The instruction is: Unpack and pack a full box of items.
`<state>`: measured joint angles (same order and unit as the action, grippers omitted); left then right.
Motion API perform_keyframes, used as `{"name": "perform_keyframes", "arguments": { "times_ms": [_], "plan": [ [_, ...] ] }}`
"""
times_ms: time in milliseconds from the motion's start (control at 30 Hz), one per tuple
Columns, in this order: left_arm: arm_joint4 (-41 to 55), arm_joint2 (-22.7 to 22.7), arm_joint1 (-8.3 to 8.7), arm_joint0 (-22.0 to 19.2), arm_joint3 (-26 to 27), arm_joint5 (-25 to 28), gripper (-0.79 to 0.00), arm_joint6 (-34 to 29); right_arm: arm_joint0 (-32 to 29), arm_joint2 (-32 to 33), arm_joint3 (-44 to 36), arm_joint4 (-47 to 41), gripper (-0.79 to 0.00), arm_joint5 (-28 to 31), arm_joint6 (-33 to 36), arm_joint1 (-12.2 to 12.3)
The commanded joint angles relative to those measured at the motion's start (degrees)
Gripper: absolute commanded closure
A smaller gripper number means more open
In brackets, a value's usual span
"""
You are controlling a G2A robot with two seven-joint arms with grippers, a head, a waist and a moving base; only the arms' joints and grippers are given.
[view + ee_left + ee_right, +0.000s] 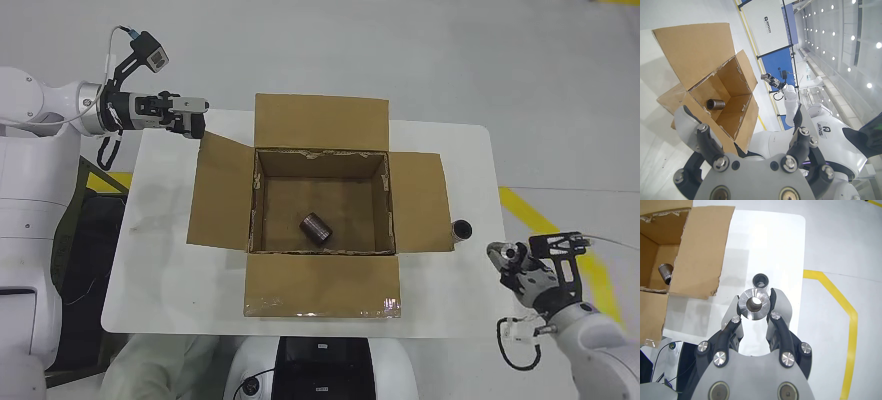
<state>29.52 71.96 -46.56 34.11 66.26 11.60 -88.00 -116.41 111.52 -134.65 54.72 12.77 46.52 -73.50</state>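
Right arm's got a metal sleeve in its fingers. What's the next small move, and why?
Probably bring the right gripper inward toward the open box. Its fingers are shut on the metal sleeve out by the table's right edge, and the box holds just one other sleeve, with room around it.

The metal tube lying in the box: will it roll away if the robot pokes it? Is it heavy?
It would probably roll: the metal tube is round and lies on its side on the cardboard box's flat floor. It is likely stiff, and heavy for its size, since it looks like steel.
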Motion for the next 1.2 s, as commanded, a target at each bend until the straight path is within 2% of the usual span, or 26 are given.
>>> {"name": "perform_keyframes", "arguments": {
  "times_ms": [0,200,500,767,1167],
  "plan": [
    [0.0,0.0,0.0,0.0,0.0,0.0,-0.785,0.0,-1.22,-0.72,0.0,1.1,0.0,0.1,-0.77,-0.02],
    [0.0,0.0,0.0,0.0,0.0,0.0,-0.785,0.0,-3.68,-4.72,0.0,4.78,0.0,-2.51,-2.74,-0.18],
    [0.0,0.0,0.0,0.0,0.0,0.0,-0.785,0.0,-3.04,-9.95,1.06,9.8,0.0,-8.23,-2.68,-0.27],
    [0.0,0.0,0.0,0.0,0.0,0.0,-0.785,0.0,1.97,-13.02,6.94,11.54,0.0,-9.28,-3.57,-0.12],
    [0.0,0.0,0.0,0.0,0.0,0.0,-0.785,0.0,2.12,-13.11,7.05,11.46,0.0,-9.25,-3.64,-0.12]
  ]
}}
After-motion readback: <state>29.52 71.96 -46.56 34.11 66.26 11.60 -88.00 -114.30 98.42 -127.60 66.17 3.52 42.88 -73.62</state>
